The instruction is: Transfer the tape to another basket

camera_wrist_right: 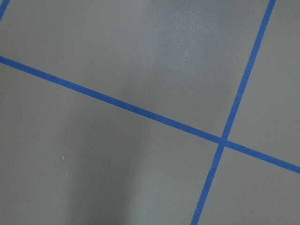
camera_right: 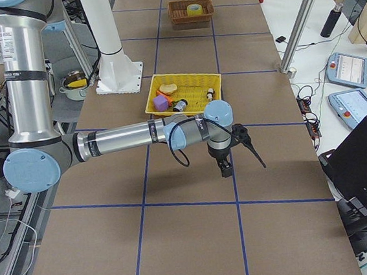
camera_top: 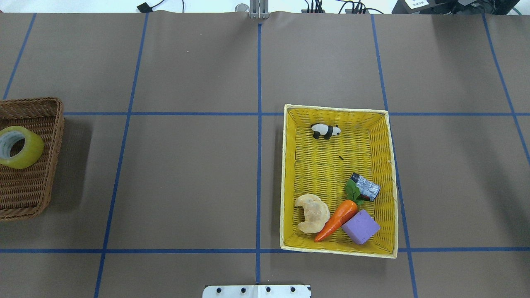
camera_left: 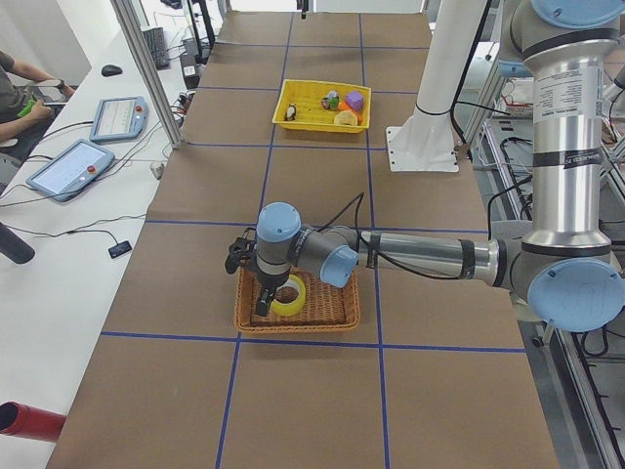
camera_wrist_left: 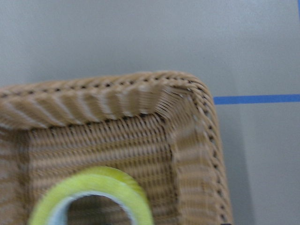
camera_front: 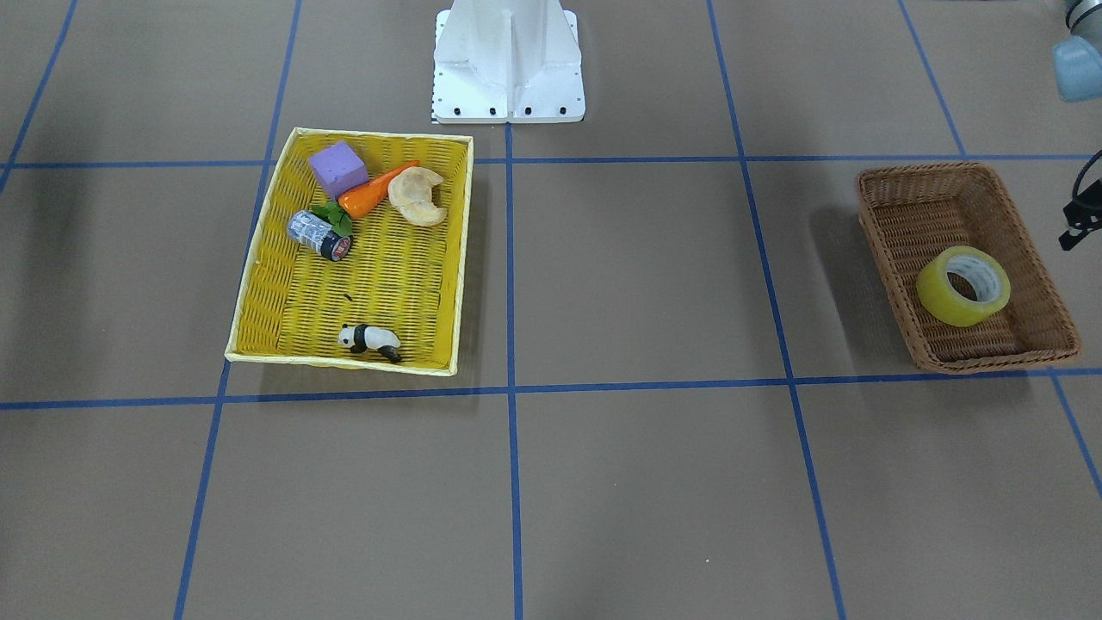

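Observation:
The yellowish tape (camera_front: 962, 286) lies flat inside the dark brown wicker basket (camera_front: 925, 176), at the table's end on my left. Both show in the overhead view, the tape (camera_top: 18, 147) in the basket (camera_top: 54, 165), and in the left wrist view, the tape (camera_wrist_left: 93, 197) near a basket corner (camera_wrist_left: 117, 98). My left gripper (camera_left: 262, 301) hangs over the basket's outer side, just above the tape (camera_left: 289, 296); it is open. My right gripper (camera_right: 225, 168) hovers over bare table; I cannot tell its state.
A yellow woven tray-basket (camera_front: 258, 258) on my right half holds a purple block (camera_front: 337, 168), a carrot (camera_front: 372, 191), a croissant (camera_front: 417, 196), a silver-blue cylinder (camera_front: 317, 234) and a panda figure (camera_front: 370, 339). Blue tape lines cross the brown table. The white robot base (camera_front: 508, 65) stands behind.

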Controlling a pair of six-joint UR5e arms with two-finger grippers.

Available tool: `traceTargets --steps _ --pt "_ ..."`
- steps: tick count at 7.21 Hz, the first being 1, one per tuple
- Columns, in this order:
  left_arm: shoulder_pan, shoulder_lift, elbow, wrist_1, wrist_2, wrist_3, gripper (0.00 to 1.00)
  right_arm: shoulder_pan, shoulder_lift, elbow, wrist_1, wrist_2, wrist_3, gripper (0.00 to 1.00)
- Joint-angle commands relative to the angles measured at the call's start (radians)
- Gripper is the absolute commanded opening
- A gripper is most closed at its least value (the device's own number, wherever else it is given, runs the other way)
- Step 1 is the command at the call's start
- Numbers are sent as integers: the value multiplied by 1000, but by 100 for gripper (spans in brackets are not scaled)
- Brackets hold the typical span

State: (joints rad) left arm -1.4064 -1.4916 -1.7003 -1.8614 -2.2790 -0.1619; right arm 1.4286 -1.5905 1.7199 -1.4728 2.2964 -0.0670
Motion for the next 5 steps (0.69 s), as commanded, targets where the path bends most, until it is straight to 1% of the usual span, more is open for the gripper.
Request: traceTargets --steps 1,2,3,4,5 --pt "-49 -56 4 244 -30 41 97 15 1 -5 -56 -5 -20 99" --pt "-78 -74 -21 330 -37 41 97 15 1 -8 -69 -17 -28 99" --pt "-94 -62 -33 356 -39 101 97 15 3 -11 -79 -21 -30 99" --pt "-103 -56 -27 357 -39 140 97 15 1 -17 -80 -31 -30 99" --pt "-105 -40 -33 355 -40 140 97 16 0 -11 -80 -31 -30 100"
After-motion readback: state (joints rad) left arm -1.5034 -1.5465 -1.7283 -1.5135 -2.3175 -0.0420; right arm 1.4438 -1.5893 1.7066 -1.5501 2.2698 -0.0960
